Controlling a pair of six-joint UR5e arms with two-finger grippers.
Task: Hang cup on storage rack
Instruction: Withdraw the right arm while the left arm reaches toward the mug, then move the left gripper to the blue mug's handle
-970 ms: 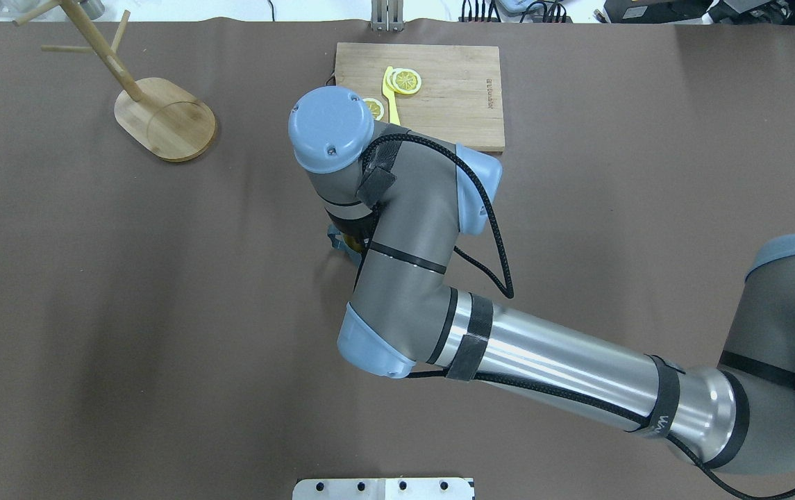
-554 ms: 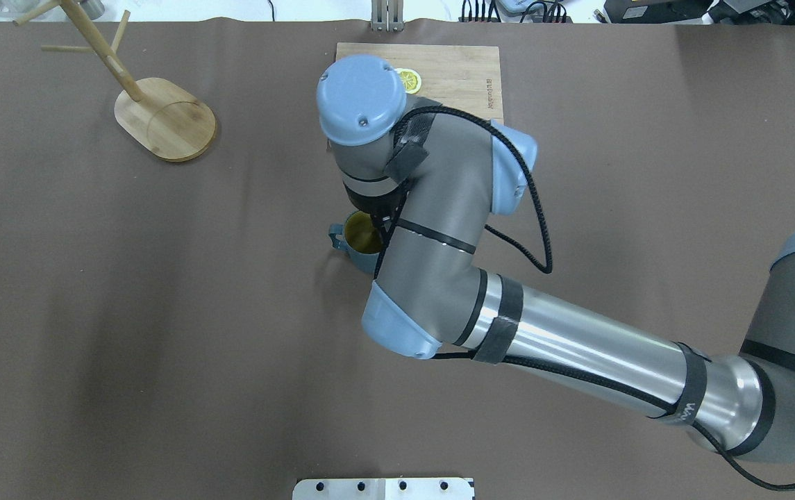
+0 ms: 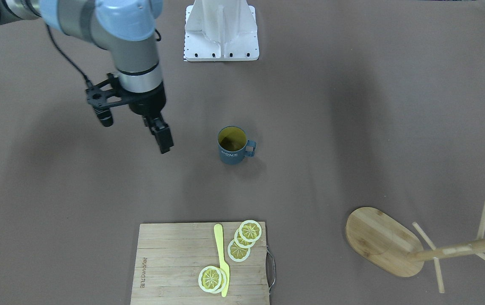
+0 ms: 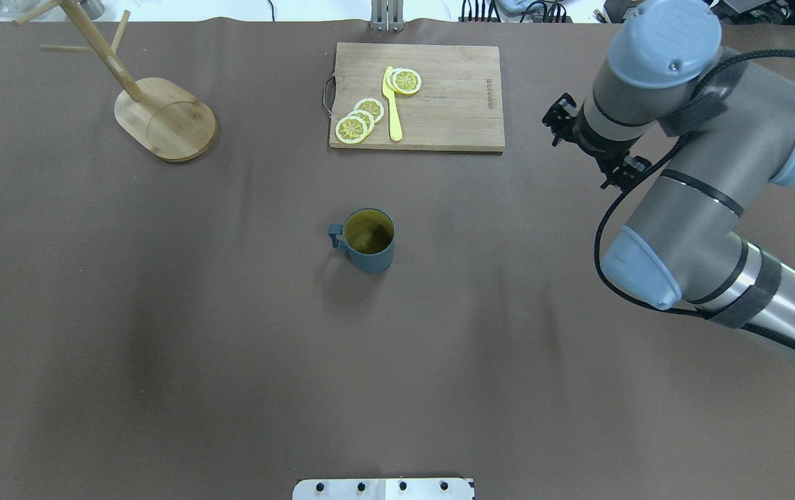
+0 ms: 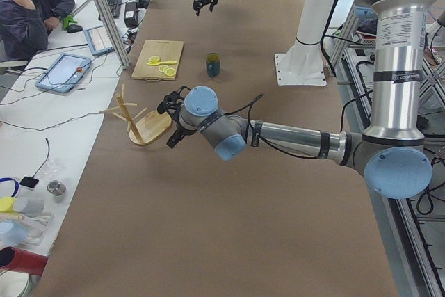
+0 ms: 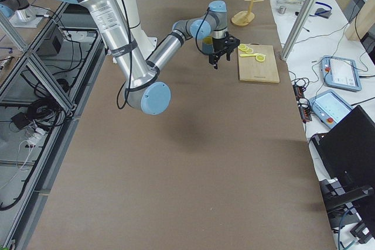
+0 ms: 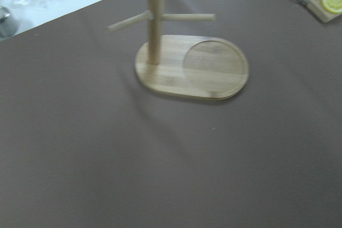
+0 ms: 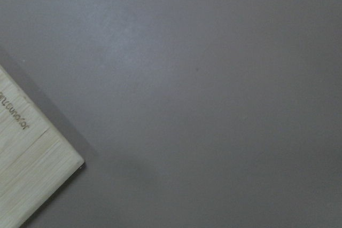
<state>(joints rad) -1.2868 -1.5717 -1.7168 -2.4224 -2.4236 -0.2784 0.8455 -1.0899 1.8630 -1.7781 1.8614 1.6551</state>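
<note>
The cup (image 4: pixel 368 240) stands upright mid-worktop (image 4: pixel 161 347), handle toward 9 o'clock overhead; its "HOME" lettering shows only front-on. The storage rack (image 4: pixel 164 119), well apart at its 10 o'clock, loses its top at the overhead view's edge. The right gripper (image 3: pixel 164 146), at the cup's 2 o'clock, juts out beside its wrist overhead; front-on its fingers overlap, while the right-side view shows them apart, empty. The left gripper (image 5: pixel 172 140) appears only side-on, near the rack; its fingers' spread I cannot tell
</note>
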